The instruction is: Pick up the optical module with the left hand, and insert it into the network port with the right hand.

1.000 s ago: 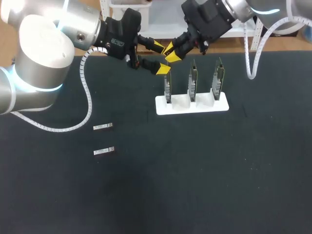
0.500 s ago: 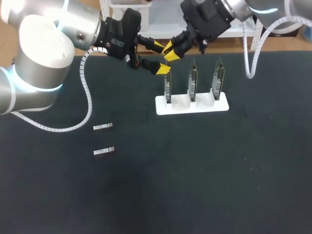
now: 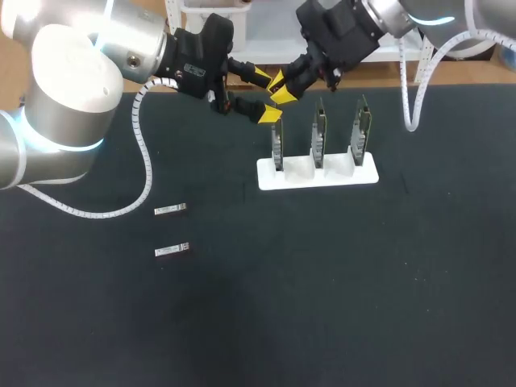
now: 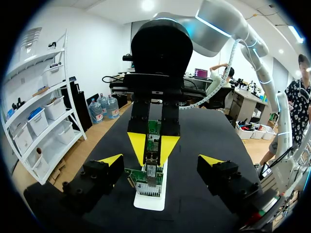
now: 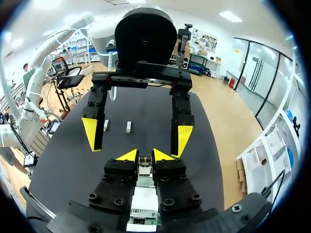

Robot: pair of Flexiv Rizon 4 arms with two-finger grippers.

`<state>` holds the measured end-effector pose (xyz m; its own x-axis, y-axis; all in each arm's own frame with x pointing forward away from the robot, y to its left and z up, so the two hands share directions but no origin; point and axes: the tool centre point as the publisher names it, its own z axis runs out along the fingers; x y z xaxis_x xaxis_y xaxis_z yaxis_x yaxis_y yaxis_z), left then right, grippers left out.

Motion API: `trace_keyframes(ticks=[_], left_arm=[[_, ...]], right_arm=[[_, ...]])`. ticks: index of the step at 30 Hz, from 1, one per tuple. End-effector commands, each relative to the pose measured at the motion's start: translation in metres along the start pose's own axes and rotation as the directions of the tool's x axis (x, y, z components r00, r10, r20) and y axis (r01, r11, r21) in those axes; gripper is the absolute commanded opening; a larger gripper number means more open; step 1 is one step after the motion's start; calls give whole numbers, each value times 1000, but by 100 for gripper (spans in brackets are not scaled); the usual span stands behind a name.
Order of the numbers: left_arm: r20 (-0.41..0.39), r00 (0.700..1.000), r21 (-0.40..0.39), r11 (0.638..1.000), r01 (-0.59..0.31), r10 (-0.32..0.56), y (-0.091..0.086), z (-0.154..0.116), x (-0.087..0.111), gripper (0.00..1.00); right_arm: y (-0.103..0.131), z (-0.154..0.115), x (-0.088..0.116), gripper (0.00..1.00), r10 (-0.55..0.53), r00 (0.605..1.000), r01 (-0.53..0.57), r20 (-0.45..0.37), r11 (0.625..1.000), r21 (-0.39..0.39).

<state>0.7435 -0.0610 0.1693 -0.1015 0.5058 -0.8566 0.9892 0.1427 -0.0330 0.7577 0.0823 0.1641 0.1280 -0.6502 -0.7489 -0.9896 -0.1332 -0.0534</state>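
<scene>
Yellow-tipped, your right end effector is clamped on the module above the card; left end effector, at 9 o'clock, stands apart. Handover looks done; insertion not yet.

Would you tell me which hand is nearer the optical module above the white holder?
Right. The right hand is shut on the optical module, fingers touching both sides; the left hand is open, its fingers spread to either side without touching it.

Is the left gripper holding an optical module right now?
No: in the left wrist view the left gripper has its fingers wide apart, touching nothing, while the right gripper pinches the optical module.
</scene>
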Motion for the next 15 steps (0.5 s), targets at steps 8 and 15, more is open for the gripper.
trace_keyframes(ticks=[8,15], left_arm=[[-7,1000,2,1000,2,-2,1,0,-1,100],[-7,1000,2,1000,2,-2,1,0,-1,100]], right_arm=[[0,4,4,0,12,1000,-12,-11,1000,-9],[1,5,7,0,20,1000,-21,-14,1000,-8]])
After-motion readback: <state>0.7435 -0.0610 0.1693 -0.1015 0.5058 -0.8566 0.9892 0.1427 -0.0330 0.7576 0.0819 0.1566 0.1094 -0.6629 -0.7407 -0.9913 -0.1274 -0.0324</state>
